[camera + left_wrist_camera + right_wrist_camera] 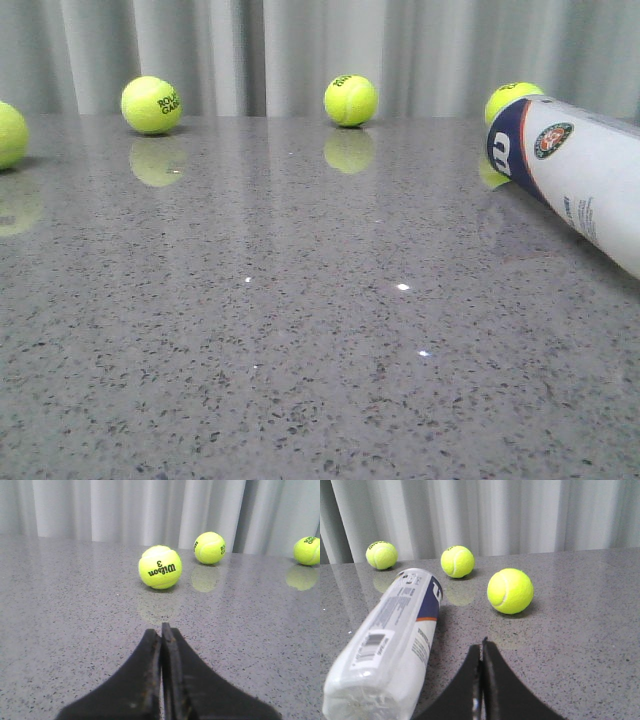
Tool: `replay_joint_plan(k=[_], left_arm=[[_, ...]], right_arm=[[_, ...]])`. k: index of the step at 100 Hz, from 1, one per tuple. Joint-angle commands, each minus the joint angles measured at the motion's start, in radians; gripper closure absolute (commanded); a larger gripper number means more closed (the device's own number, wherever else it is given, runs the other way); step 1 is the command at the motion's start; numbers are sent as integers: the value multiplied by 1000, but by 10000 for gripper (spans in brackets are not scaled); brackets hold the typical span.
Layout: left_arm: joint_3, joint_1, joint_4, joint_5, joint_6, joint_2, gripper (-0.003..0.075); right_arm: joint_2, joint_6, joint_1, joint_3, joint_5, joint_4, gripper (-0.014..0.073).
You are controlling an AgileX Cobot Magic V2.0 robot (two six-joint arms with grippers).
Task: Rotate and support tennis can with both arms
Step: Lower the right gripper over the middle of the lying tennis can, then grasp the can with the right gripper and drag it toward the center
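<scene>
The tennis can point(580, 175) lies on its side at the right of the grey table, its navy end with the white W pointing toward the table's middle. It also shows in the right wrist view point(390, 640), lying beside my right gripper point(481, 645), which is shut and empty and does not touch it. My left gripper point(161, 630) is shut and empty above bare table, short of a Wilson tennis ball point(160, 567). Neither arm shows in the front view.
Tennis balls lie along the back of the table point(300, 300): one at the far left edge point(10, 133), one at the back left point(151, 105), one in the middle point(351, 100), one behind the can point(510, 98). A grey curtain hangs behind.
</scene>
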Motion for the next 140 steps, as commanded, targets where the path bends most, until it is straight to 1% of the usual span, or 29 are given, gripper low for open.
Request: replay_joint_plan(k=[1,20,39,44,49,56,58,61,63,68,70,71,75,81,89,109,120,140], left_arm=[[48,1,-6,-78,-8,-39,741],[48,1,-6,-78,-8,-39,741],[48,1,-6,-78,-8,-39,741],[48,1,-6,-78,-8,-39,741],[48,1,-6,-78,-8,-39,741],[48,1,-6,-78,-8,-39,741],[48,1,-6,-78,-8,-39,741],[48,1,-6,-78,-8,-39,741],[48,1,-6,-78,-8,-39,741],[48,1,-6,-78,-8,-39,741],[48,1,-6,-78,-8,-39,741],[48,1,-6,-78,-8,-39,741],[48,1,-6,-78,-8,-39,741],[48,1,-6,-78,-8,-39,741],[48,1,-6,-78,-8,-39,741],[48,1,-6,-78,-8,-39,741],[48,1,-6,-78,-8,-39,741],[48,1,-6,-78,-8,-39,741]], right_arm=[[66,-10,-4,-108,8,-1,659],[245,-10,-4,-280,166,-1,659],[467,-10,-4,-463,320,-1,653],[532,-10,-4,-511,365,-1,632],[584,-10,-4,-560,411,-1,589],[652,-10,-3,-628,465,0,479],[671,-10,-3,-647,475,0,434],[695,-10,-3,-671,487,0,351],[712,-10,-3,-688,494,1,314],[749,-11,-3,-728,521,7,163],[764,-11,-2,-745,537,12,126],[769,-11,-2,-757,542,19,91],[800,-11,-1,-789,586,28,1],[853,-11,3,-850,667,60,-78],[939,-11,18,-927,753,112,-51],[1141,-37,88,-1117,909,207,-50],[1250,-44,113,-1188,937,232,-50],[1416,-46,120,-1252,953,273,-50]])
